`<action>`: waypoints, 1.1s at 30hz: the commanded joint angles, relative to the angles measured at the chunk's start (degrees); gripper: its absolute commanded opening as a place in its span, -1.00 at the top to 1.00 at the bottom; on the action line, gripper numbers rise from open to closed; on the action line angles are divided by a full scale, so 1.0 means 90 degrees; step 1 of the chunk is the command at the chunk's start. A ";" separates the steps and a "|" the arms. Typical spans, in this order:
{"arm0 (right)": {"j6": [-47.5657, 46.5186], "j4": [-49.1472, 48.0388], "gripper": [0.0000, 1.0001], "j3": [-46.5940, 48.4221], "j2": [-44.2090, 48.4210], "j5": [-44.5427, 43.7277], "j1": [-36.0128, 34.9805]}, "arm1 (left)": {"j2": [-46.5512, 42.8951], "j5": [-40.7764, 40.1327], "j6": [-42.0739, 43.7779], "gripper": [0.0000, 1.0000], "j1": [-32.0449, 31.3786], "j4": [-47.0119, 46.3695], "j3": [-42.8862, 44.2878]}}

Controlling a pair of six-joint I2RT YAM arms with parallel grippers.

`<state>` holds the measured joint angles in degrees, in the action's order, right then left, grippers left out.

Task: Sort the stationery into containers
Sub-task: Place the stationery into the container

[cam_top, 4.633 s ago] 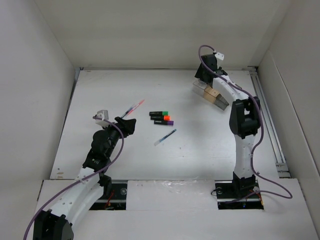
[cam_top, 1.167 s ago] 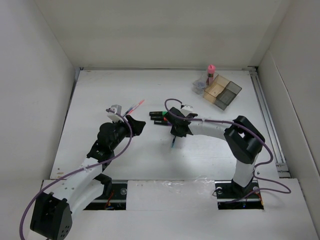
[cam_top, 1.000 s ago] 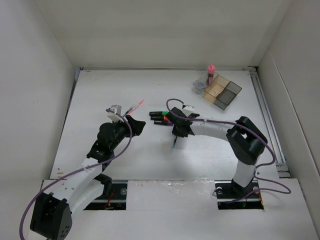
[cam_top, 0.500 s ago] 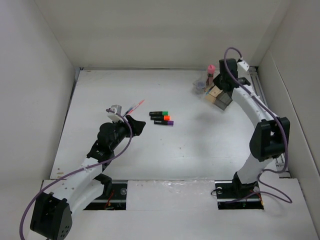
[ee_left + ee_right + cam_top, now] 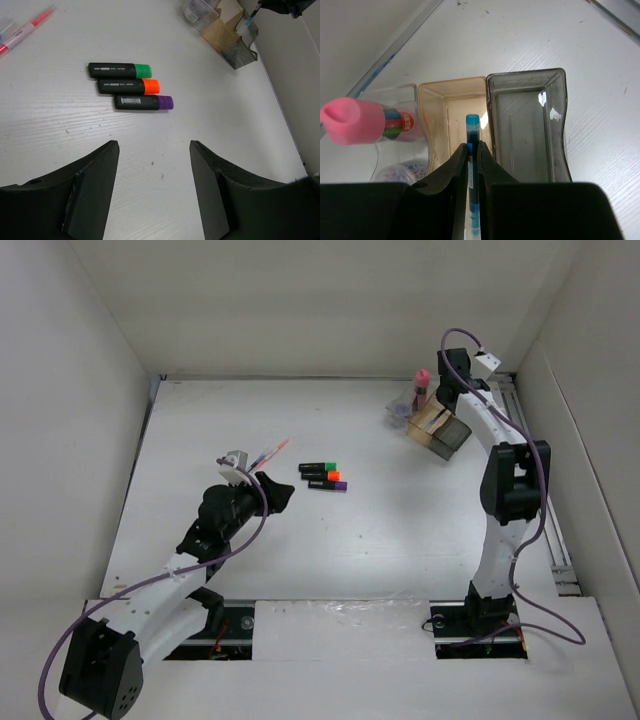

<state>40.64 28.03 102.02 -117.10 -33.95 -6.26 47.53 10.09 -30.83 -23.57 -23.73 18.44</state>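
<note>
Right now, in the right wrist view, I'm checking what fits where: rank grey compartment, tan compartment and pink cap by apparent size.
1. grey compartment
2. tan compartment, nearly as large; the fingers hide part of it
3. pink cap, smallest, though it likely sits nearer the camera

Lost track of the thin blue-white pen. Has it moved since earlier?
Yes. The thin blue-white pen left the table beside the three black markers, going up-right: the right tool holds it over the translucent tray's tan compartment.
</note>
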 commanded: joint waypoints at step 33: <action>0.0328 -0.1179 0.41 -0.1312 0.1582 0.0949 -0.0407 | 0.0343 -0.1575 0.0056 -0.11 -0.0027 0.0018 0.0393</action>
<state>40.75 24.16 95.13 -113.03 -29.10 -6.87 50.24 3.60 -30.79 -23.59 -23.64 19.00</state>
